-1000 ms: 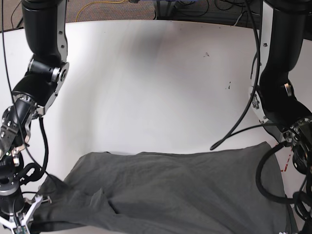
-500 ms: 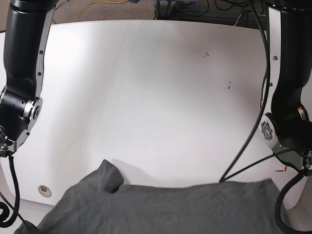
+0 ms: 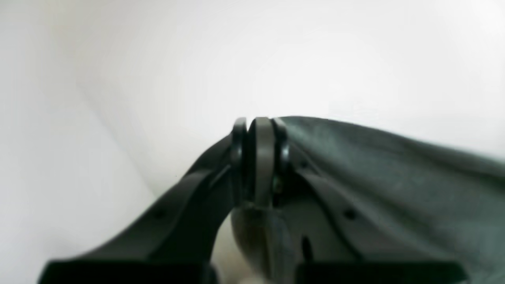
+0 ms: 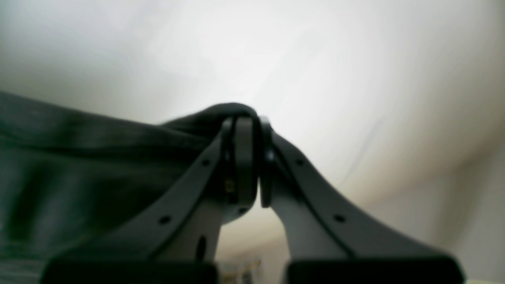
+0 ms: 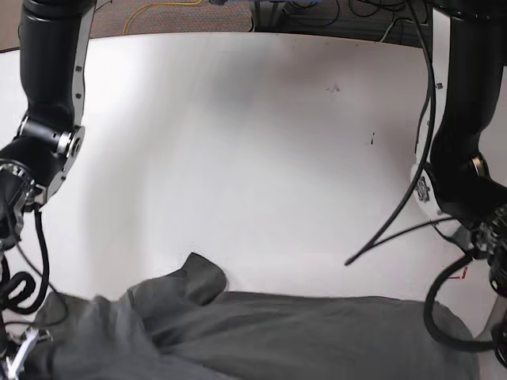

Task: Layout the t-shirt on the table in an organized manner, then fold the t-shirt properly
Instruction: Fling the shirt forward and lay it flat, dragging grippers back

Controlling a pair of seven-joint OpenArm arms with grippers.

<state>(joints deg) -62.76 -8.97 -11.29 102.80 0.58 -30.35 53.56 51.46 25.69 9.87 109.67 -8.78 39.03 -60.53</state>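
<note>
One t-shirt (image 5: 261,336) — two clamped grippers

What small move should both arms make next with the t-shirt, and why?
Probably carry both arms forward over the table, keeping them apart. The left gripper and the right gripper are each shut on an edge of the t-shirt, which hangs from them in the air near the table's near edge. Bare tabletop lies ahead, so laying it there taut should flatten it.

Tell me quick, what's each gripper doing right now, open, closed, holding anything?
Left gripper: closed, pinching an edge of the dark charcoal-grey soft cloth t-shirt.
Right gripper: closed, pinching a bunched edge of the same t-shirt.
</note>
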